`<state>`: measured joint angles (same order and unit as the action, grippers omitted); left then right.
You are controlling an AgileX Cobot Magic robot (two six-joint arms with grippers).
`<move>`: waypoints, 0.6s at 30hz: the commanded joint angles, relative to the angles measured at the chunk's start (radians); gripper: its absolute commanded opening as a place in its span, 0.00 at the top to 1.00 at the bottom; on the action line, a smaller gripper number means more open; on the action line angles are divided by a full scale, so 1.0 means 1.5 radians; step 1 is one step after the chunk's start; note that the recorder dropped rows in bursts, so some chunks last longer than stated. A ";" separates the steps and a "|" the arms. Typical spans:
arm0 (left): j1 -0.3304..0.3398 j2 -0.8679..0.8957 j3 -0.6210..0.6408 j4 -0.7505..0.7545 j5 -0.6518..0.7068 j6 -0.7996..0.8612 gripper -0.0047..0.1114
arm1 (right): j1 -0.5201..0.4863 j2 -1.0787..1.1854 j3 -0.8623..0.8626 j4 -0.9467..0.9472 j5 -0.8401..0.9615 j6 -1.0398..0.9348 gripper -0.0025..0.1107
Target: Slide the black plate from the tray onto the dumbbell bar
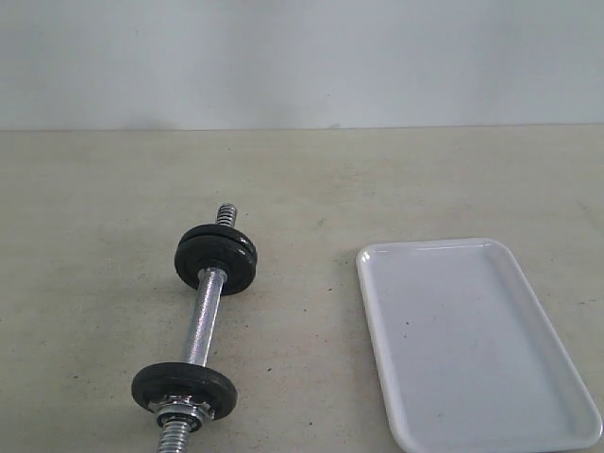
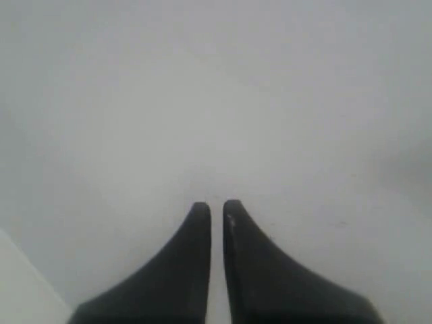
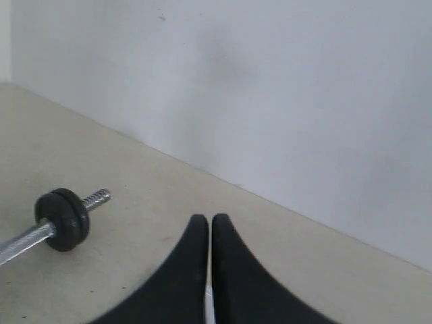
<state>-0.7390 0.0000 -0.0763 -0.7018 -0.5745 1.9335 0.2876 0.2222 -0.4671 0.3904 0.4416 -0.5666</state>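
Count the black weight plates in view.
3. Two plates sit pressed together at the far end of the bar, one plate at its near end by the nut. None shows on the tray; nothing looks able to hide another.

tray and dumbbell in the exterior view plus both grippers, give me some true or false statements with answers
1. A black plate lies in the tray. False: nothing lies in it.
2. The bar lies left of the tray in the exterior view. True.
3. Only one end of the bar carries plates. False: the far plates and the near plate sit at opposite ends.
4. The left gripper is shut. True.
5. The right gripper holds a plate. False: it is shut on nothing.
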 commanded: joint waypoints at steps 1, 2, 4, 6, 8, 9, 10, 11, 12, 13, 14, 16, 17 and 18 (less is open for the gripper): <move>-0.001 0.000 -0.005 0.193 -0.039 0.008 0.92 | -0.094 -0.002 0.001 -0.007 -0.003 0.039 0.98; -0.001 0.000 -0.005 0.238 -0.039 0.008 0.92 | -0.112 -0.002 0.001 -0.007 -0.003 0.044 0.98; -0.001 0.000 -0.005 0.338 -0.039 -0.004 0.92 | -0.154 -0.002 0.001 -0.007 -0.003 0.058 0.98; -0.001 0.000 -0.005 0.439 -0.039 -0.046 0.92 | -0.184 -0.002 0.001 -0.003 -0.003 0.062 0.98; -0.001 0.000 -0.005 0.554 -0.039 -0.157 0.92 | -0.206 -0.002 0.001 -0.002 -0.003 0.066 0.98; -0.001 0.000 -0.003 0.622 -0.041 -0.245 0.92 | -0.212 -0.002 0.001 -0.002 -0.003 0.071 0.98; -0.001 0.000 -0.002 0.684 -0.044 -0.350 0.92 | -0.213 -0.002 0.001 -0.002 -0.003 0.077 0.98; -0.001 0.000 -0.002 0.742 -0.044 -0.444 0.92 | -0.213 -0.002 0.001 -0.002 -0.002 0.077 0.98; -0.001 0.000 -0.002 0.788 -0.050 -0.569 0.92 | -0.211 -0.002 0.001 -0.002 0.001 0.077 0.98; -0.001 0.000 -0.002 0.820 -0.056 -0.699 0.92 | -0.211 -0.002 0.001 -0.002 0.008 0.077 0.98; -0.001 0.000 -0.002 0.830 -0.059 -0.801 0.92 | -0.211 -0.002 0.001 -0.004 0.014 0.077 0.98; -0.001 0.000 -0.002 0.815 -0.049 -1.052 0.92 | -0.211 -0.002 0.001 -0.010 0.032 0.077 0.98; -0.001 0.000 -0.002 0.795 -0.028 -1.136 0.92 | -0.211 -0.002 0.001 -0.013 0.039 0.074 0.98; -0.001 0.000 -0.002 0.761 0.026 -1.228 0.92 | -0.211 -0.002 0.002 -0.017 0.042 0.074 0.98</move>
<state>-0.7390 0.0012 -0.0763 0.4930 -0.6303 0.4675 -0.0230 0.2222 -0.4671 0.3839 0.4788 -0.4591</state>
